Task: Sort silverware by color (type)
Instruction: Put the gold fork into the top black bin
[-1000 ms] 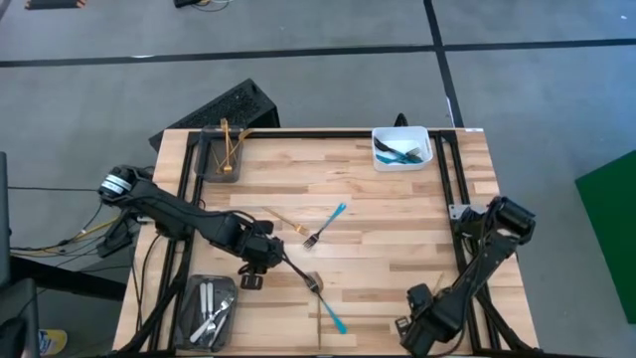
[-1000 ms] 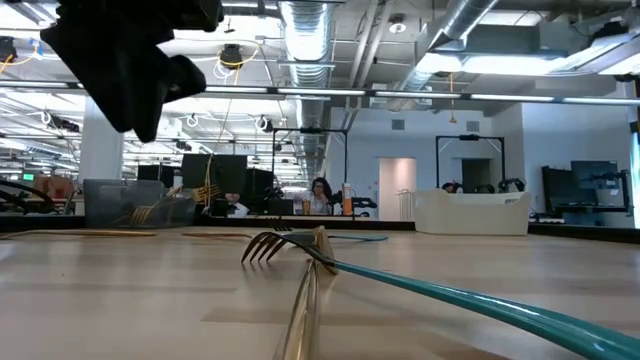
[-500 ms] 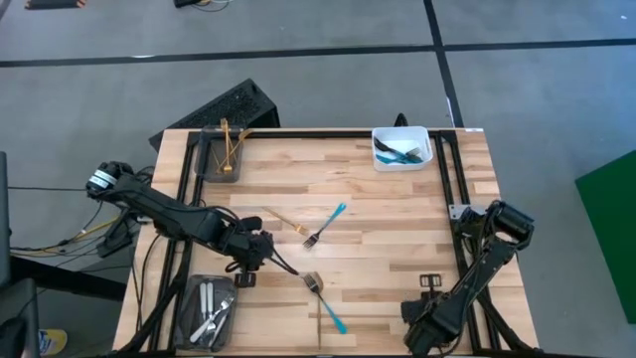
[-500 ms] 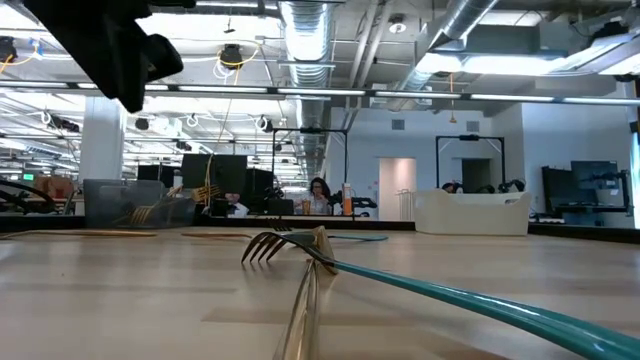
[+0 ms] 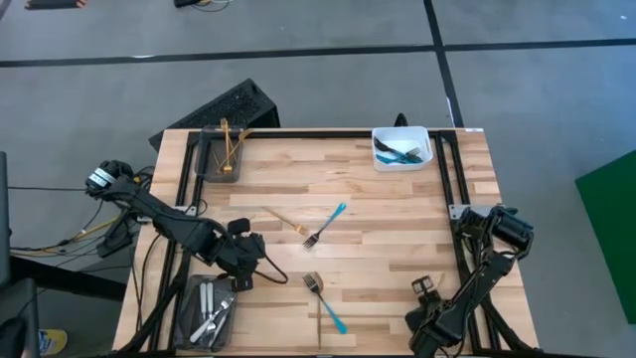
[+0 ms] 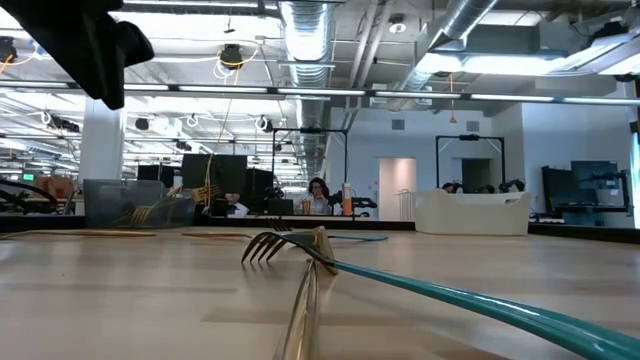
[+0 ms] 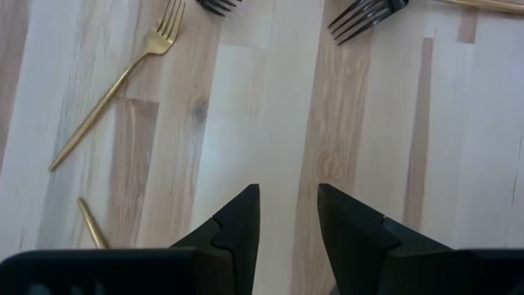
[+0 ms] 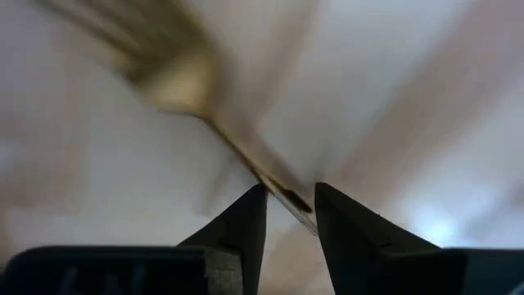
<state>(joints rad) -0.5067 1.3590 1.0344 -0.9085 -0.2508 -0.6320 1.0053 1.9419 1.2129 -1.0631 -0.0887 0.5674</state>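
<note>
Two blue-handled forks (image 5: 326, 227) (image 5: 326, 303) and a gold fork (image 5: 283, 219) lie flat on the wooden table. In the low view a gold handle (image 6: 300, 310) lies under the near blue fork (image 6: 420, 285). My left gripper (image 5: 253, 264) (image 7: 288, 197) hovers near the table's near left. It is open by a narrow gap and holds nothing, and the gold fork (image 7: 123, 82) lies ahead of it. My right gripper (image 5: 425, 289) (image 8: 291, 192) is low at the near right edge, part open around another gold fork (image 8: 172, 82). My right gripper has the gold fork's thin handle, near its free end (image 8: 282, 190), between its two fingers. The handle runs slantwise across the narrow gap, and the fork's head points away from the fingers. The view is blurred.
A dark tray (image 5: 204, 159) with gold utensils sits at the far left corner. A white bin (image 5: 429, 149) with blue-handled ones is at the far right. A dark tray (image 5: 191, 298) with silver ones is at the near left. Black rails (image 5: 447, 189) edge the table.
My left gripper has drawn back from beside the near blue fork toward the table's near left, toward the tray of silver utensils, and in the low view it has slid leftward and up. My right arm has shifted at the near right corner.
</note>
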